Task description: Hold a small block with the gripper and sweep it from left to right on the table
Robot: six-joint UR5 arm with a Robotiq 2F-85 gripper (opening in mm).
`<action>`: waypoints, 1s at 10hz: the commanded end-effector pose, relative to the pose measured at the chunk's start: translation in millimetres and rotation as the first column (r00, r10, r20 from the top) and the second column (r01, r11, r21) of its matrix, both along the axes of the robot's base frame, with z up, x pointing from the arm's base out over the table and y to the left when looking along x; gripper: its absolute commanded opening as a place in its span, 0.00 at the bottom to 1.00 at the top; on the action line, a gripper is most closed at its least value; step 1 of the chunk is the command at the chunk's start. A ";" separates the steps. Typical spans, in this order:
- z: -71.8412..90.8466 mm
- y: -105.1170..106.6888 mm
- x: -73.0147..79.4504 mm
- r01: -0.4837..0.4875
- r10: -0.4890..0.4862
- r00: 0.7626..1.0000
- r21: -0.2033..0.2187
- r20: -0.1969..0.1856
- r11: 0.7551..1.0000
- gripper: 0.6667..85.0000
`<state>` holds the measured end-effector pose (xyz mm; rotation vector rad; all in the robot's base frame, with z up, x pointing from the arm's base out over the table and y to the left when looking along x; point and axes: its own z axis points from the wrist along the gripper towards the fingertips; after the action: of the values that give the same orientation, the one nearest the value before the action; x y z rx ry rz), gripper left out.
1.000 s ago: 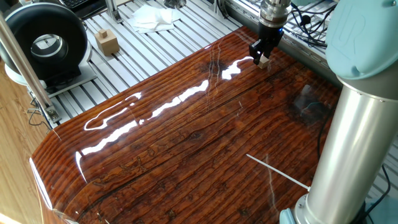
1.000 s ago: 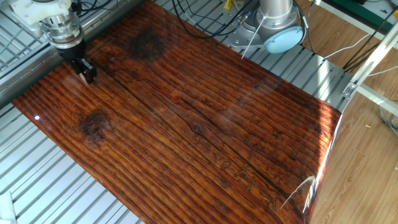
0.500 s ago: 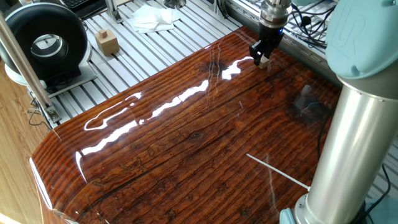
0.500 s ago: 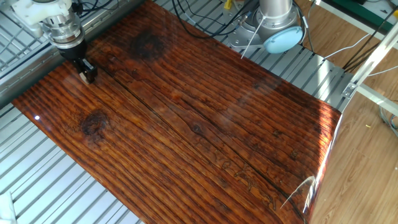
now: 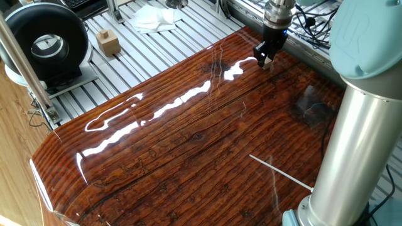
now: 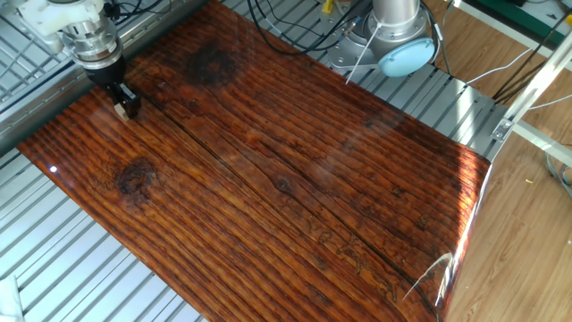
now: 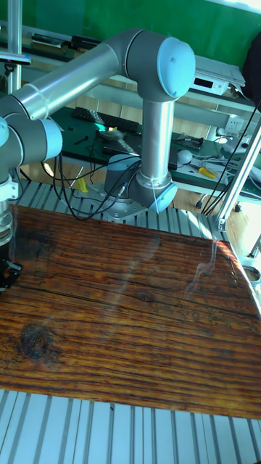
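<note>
The black gripper [image 5: 266,61] hangs from its silver wrist over the far corner of the glossy reddish-brown table [image 5: 188,144]. Its fingers are shut on the small block [image 5: 267,62], a tiny pale beige cube that sits at the board's surface. From the other fixed view the gripper [image 6: 124,107] stands near the table's [image 6: 295,179] upper left edge, with the small block [image 6: 119,110] peeking out pale between the fingertips. In the tall fixed view the gripper [image 7: 4,276] is cut off at the left border above the table [image 7: 130,319], and the block is hidden there.
A larger tan wooden block [image 5: 108,42] and a white cloth [image 5: 152,18] lie on the ribbed aluminium frame beyond the board. A black round device [image 5: 47,44] stands at the left. The arm's grey column [image 5: 348,144] rises at the right. Cables [image 6: 295,22] trail behind the board.
The gripper with the block has shifted very slightly; otherwise nothing has visibly moved.
</note>
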<state>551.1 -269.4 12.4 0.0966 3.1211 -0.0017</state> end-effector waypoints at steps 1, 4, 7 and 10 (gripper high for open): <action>1.0 0.5 1.6 0.011 -0.011 1.000 0.009 0.009 1.000 0.36; 1.6 -4.1 -0.5 0.028 -0.028 1.000 -0.011 0.000 1.000 0.13; 1.2 -2.0 -0.8 0.038 -0.038 0.999 -0.004 -0.001 0.999 0.00; 1.2 3.9 0.4 0.041 -0.041 0.999 0.019 0.002 0.999 0.00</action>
<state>549.7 -269.7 12.5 0.1426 3.1241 -0.0066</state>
